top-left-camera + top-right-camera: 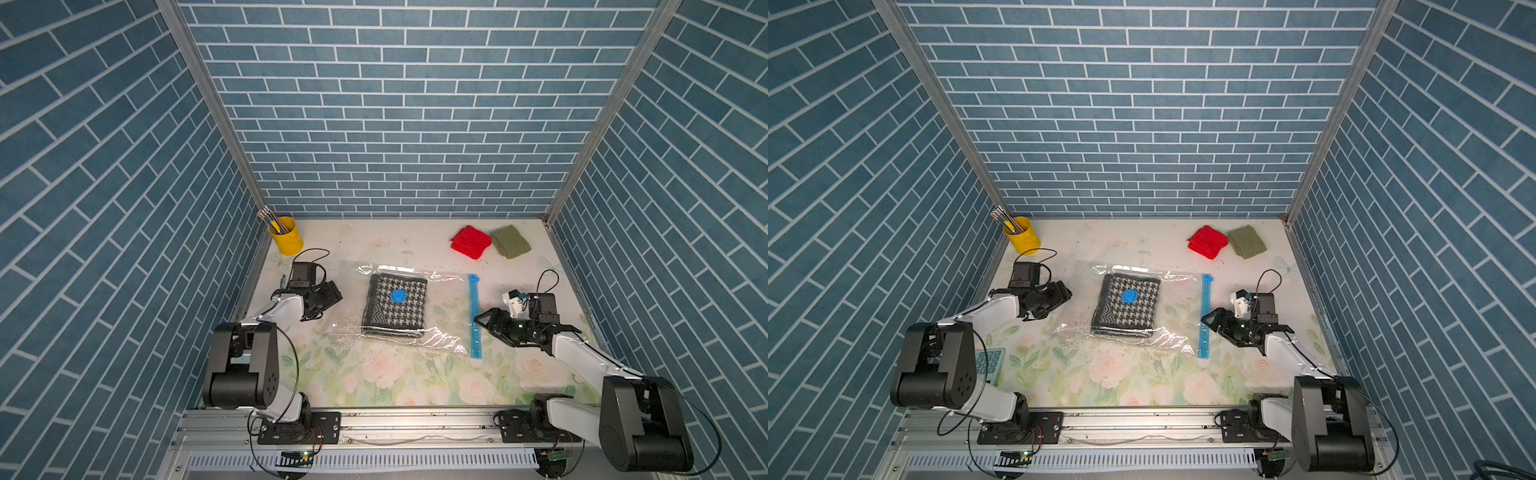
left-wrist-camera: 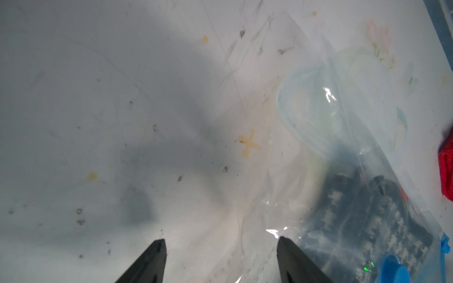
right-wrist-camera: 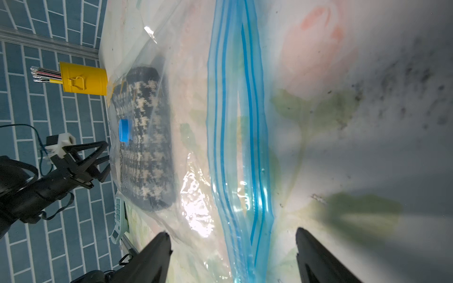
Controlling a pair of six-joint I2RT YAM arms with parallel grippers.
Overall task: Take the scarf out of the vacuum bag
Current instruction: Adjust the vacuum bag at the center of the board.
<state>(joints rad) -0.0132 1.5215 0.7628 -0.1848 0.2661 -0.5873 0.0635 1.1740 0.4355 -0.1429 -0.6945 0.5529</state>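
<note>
no legible txt, labels or nos. anywhere from here; keys on the calculator (image 1: 992, 363) too small to read.

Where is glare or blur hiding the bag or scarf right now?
Right wrist view: a white glare patch on the vacuum bag between scarf and zip strip. Left wrist view: soft throughout, scarf smeared behind plastic, broad shadow on the table. Both top views: sharp, only small glints on the bag.
</note>
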